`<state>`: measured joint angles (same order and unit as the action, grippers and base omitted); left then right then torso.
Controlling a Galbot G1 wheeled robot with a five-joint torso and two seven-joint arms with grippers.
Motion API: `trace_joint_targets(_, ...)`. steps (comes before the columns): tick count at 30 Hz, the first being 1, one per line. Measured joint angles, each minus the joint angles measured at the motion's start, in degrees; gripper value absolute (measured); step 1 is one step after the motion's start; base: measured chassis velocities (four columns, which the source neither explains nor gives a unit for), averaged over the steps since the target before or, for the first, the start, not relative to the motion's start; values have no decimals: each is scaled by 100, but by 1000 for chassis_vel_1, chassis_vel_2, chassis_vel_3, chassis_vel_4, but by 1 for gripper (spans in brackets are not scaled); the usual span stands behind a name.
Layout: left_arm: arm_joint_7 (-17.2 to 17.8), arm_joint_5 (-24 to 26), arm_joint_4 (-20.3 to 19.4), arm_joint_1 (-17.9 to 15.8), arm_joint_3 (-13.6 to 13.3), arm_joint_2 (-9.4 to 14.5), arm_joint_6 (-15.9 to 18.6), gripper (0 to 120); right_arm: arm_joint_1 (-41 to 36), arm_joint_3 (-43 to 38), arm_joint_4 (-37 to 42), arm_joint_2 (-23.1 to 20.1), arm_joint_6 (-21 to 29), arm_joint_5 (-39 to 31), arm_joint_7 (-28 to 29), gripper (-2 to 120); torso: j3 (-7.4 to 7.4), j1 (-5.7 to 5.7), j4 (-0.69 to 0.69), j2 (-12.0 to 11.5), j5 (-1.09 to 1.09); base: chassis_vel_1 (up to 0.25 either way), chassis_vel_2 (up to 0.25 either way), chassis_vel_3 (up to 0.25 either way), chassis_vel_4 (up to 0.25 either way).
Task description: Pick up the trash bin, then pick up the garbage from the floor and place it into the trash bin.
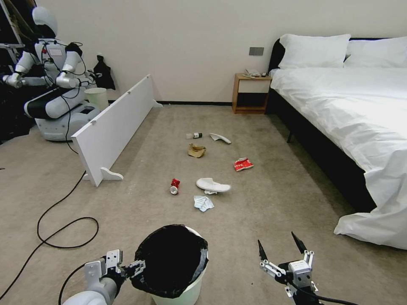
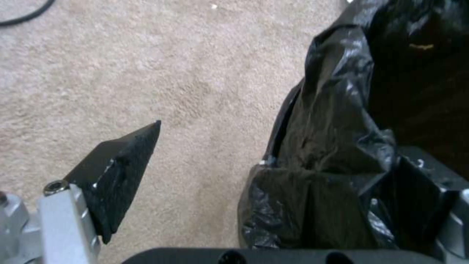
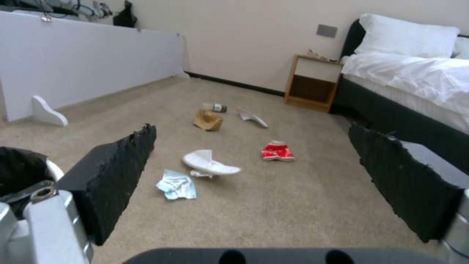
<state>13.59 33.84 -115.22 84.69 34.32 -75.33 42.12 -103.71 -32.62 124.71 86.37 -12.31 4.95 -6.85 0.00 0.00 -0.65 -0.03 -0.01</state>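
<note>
The floor (image 1: 263, 203) is beige short-pile carpet. Lying on it: a crushed red can (image 1: 174, 186), a crumpled tissue (image 1: 203, 203), two white slippers (image 1: 212, 185) (image 1: 220, 137), a red wrapper (image 1: 243, 164), a brown paper bag (image 1: 196, 150), and a green-capped bottle (image 1: 194, 135). A black cable (image 1: 55, 220) runs across the left side.

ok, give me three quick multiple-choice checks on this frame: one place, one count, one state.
1. The red can lies:
A) inside the trash bin
B) on the floor, left of the near slipper
C) on the bed
2. White slippers on the floor:
A) one
B) two
C) four
3. The right gripper is:
A) open and empty
B) shut on the tissue
C) shut on the can

Answers:
1 B, the can sits on carpet beside that slipper.
2 B, the far slipper lies by the bottle.
3 A, its fingers stand apart over bare carpet.
</note>
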Motion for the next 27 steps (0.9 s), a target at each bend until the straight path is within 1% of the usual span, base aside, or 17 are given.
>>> trace_joint_targets(7,23,-41,115,-101,-108,-84,0,100,-2,3,11,-6,9,-13,-27,100,0,0,0,0,0,0,0,0,0)
trace_joint_targets(12,73,-91,204,-186,-214,-149,-26,100,-14,24,10,-14,9,-14,-45,100,0,0,3,0,4,0,0,0,0)
trace_joint_targets(19,151,-74,240,-239,-289,-187,-31,97,-13,25,14,-22,9,-20,-52,100,0,0,0,1,3,0,0,0,0)
trace_joint_targets(21,153,-55,248,-229,-303,-185,-32,88,-15,25,16,-26,10,-23,-56,100,-1,0,0,1,3,0,0,0,0)
trace_joint_targets(22,153,-55,248,-229,-303,-185,-32,88,-15,25,16,-26,10,-23,-56,100,-1,0,0,1,3,0,0,0,0)
trace_joint_targets(23,141,-53,249,-213,-305,-180,-33,79,-16,24,17,-27,10,-24,-57,100,-1,0,0,1,3,0,0,0,0)
trace_joint_targets(25,128,-50,244,-198,-305,-177,-33,71,-16,24,22,-28,10,-25,-59,100,-1,0,0,1,2,0,0,0,0)
trace_joint_targets(26,128,-50,244,-198,-305,-177,-33,71,-16,24,22,-28,10,-25,-59,100,-1,0,0,1,2,0,0,0,0)
trace_joint_targets(27,121,-47,233,-186,-305,-176,-33,66,-16,25,24,-28,11,-26,-61,100,-1,0,0,1,1,0,0,0,0)
